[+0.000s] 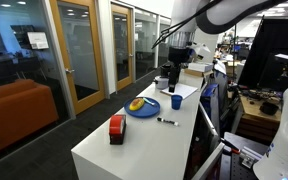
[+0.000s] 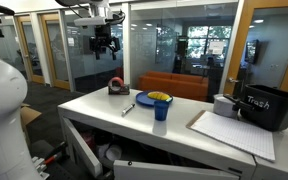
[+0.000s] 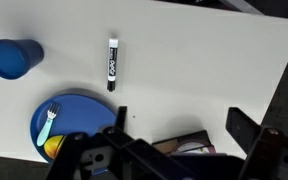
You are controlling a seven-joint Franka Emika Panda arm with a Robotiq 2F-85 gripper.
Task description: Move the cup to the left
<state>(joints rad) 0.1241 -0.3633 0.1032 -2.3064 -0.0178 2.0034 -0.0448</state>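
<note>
The small dark-blue cup (image 1: 177, 101) stands upright on the white table (image 1: 134, 140), just beside the blue plate (image 1: 142, 107). It also shows in an exterior view (image 2: 161, 109) and at the upper left of the wrist view (image 3: 14, 57). My gripper (image 2: 104, 42) hangs high above the table, open and empty, far from the cup. In the wrist view its two fingers (image 3: 182, 128) are spread wide, with the red-and-black boxy object (image 3: 189, 145) showing below between them.
The blue plate (image 3: 74, 115) holds a fork and a yellow item. A black marker (image 3: 112, 62) lies near it. The red-and-black object (image 1: 117, 128) sits toward one table end. A black trash bin (image 2: 266, 106) and a paper sheet (image 2: 234, 132) sit at the other.
</note>
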